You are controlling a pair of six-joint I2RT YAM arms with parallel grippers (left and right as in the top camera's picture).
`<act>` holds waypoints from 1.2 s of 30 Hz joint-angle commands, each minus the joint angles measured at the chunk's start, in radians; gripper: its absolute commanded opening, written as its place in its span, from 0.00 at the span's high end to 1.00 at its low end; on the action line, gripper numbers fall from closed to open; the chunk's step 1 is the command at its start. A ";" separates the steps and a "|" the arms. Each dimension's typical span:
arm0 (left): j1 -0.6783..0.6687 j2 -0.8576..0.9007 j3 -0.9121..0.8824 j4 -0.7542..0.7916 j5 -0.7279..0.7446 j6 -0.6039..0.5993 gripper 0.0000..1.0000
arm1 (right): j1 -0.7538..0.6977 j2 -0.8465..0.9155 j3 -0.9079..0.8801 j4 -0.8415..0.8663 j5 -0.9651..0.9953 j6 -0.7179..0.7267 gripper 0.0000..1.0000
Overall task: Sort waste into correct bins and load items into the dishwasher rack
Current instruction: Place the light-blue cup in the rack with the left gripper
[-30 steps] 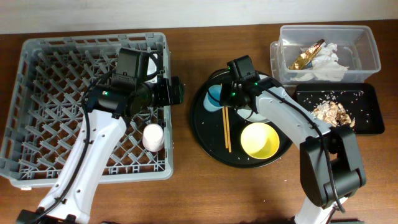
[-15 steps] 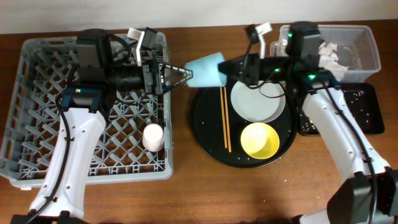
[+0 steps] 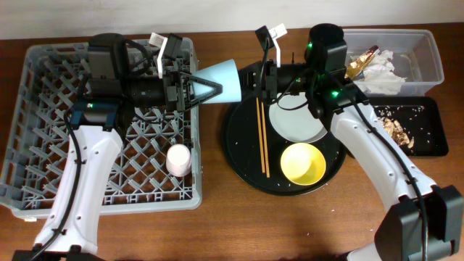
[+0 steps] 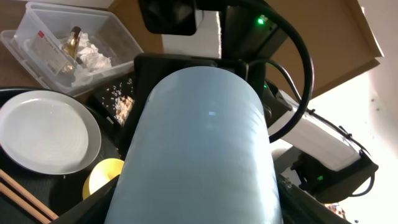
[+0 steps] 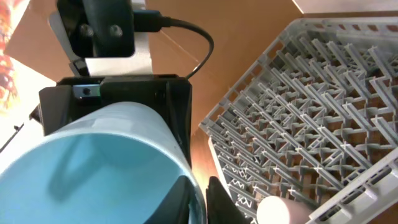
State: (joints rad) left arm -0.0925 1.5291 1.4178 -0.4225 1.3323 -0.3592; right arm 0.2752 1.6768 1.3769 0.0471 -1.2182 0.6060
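light-blue cup (image 3: 225, 80) horizontal, rim toward right gripper (image 3: 251, 79)

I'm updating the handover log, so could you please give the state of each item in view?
light-blue cup: airborne on its side, between both grippers
right gripper: shut on its rim
left gripper: around its base, grip unclear
pinkish-white cup: in the rack
plate: flat, empty
yellow bowl: upright, empty
chopsticks: lying on round tray
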 commanded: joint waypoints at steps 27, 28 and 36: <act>-0.091 0.339 0.203 -0.693 -1.291 0.174 0.51 | -0.237 0.019 0.013 -0.718 0.551 -0.192 0.02; -0.091 0.366 0.203 -0.695 -1.272 0.174 0.46 | -0.237 0.019 0.013 -0.719 0.552 -0.192 0.02; -0.131 0.383 0.491 -0.821 -1.192 0.237 0.09 | -0.297 0.001 0.079 -0.792 0.573 -0.270 0.02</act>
State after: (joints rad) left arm -0.1848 1.9228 1.7824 -1.2053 0.0566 -0.1936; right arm 0.0322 1.6936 1.3895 -0.7105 -0.6552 0.3920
